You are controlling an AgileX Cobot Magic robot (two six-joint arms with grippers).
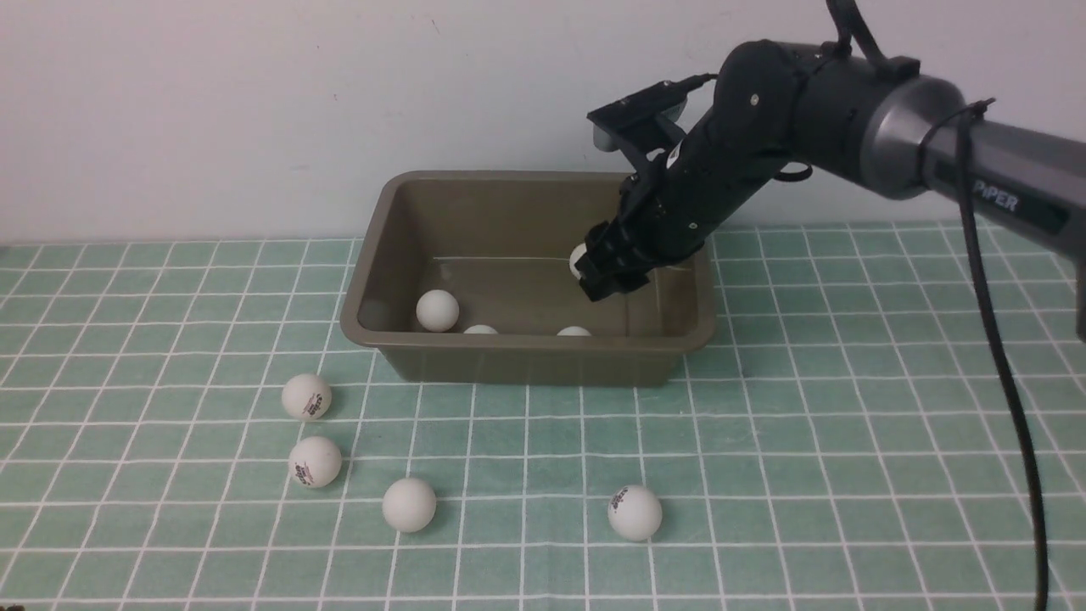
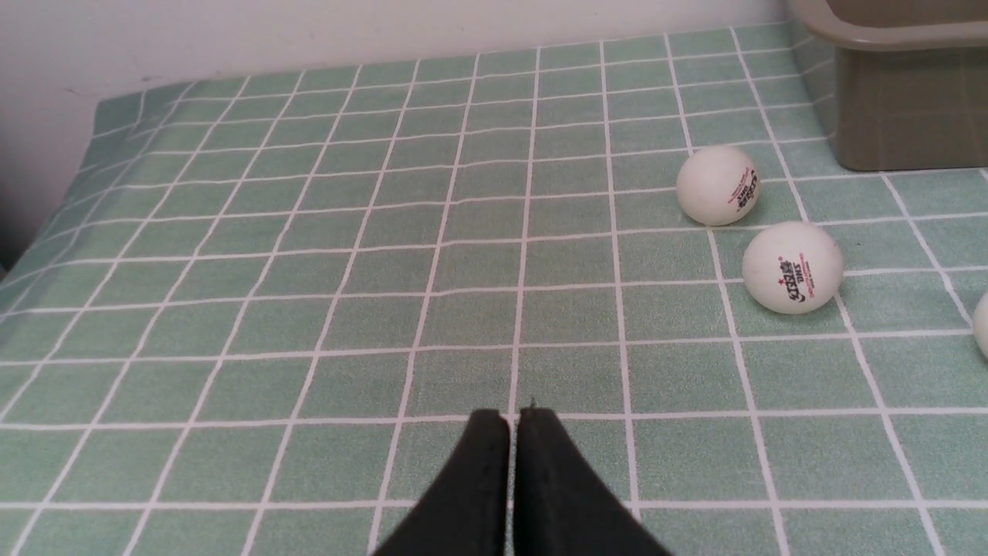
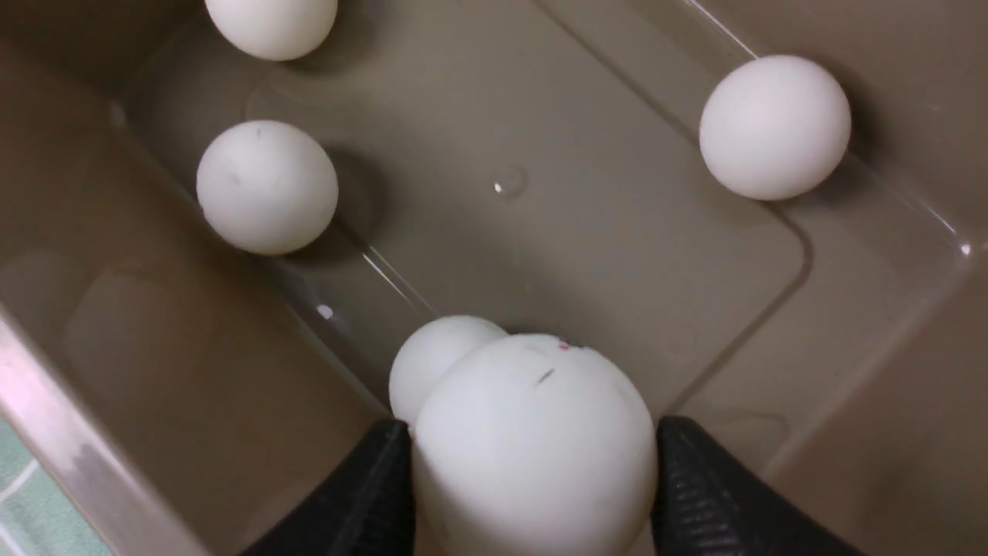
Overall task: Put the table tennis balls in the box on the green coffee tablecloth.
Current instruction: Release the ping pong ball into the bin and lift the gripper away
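Note:
The olive-brown box [image 1: 526, 346] stands on the green coffee tablecloth [image 1: 848, 424]. My right gripper [image 1: 598, 273] reaches down inside it, shut on a white table tennis ball [image 1: 579, 257]. The right wrist view shows that ball [image 3: 532, 463] between the fingers of the right gripper [image 3: 534, 423], above the box floor [image 3: 617, 255], where several loose balls lie, one [image 3: 266, 187] near a wall. Several more balls rest on the cloth before the box, such as one [image 1: 306, 396] and another [image 1: 635, 512]. My left gripper [image 2: 513, 417] is shut and empty over bare cloth, apart from two balls [image 2: 718, 185] [image 2: 792, 267].
A pale wall [image 1: 254, 102] rises right behind the box. The right arm's black cable [image 1: 1010, 382] hangs over the cloth on the right. In the left wrist view the cloth's edge [image 2: 46, 224] drops off and the box corner [image 2: 895, 100] stands past the balls.

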